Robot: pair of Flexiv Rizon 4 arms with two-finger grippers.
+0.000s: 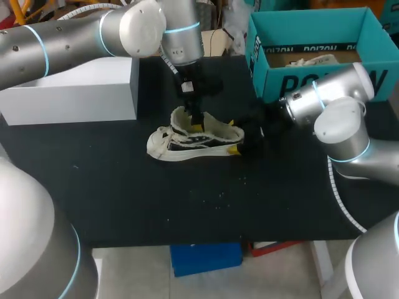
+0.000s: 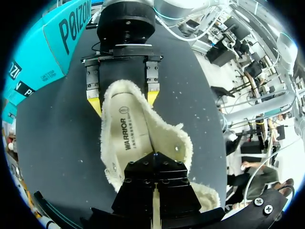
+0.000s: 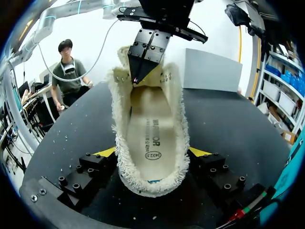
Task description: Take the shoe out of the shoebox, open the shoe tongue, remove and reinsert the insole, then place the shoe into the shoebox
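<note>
A cream, fleece-lined shoe stands on its sole on the black table, mid-table. My right gripper clasps its heel, one yellow tip on each side, so it is shut on the shoe. The printed insole lies flat inside. My left gripper comes down from above, shut, its tips in the shoe's mouth by the raised tongue. Whether they pinch anything is hidden. The left wrist view shows the right gripper straddling the heel. The teal shoebox stands open at the back right.
A white box sits at the back left of the table. The shoebox wall is close behind my right arm. Small white crumbs dot the black tabletop in front of the shoe.
</note>
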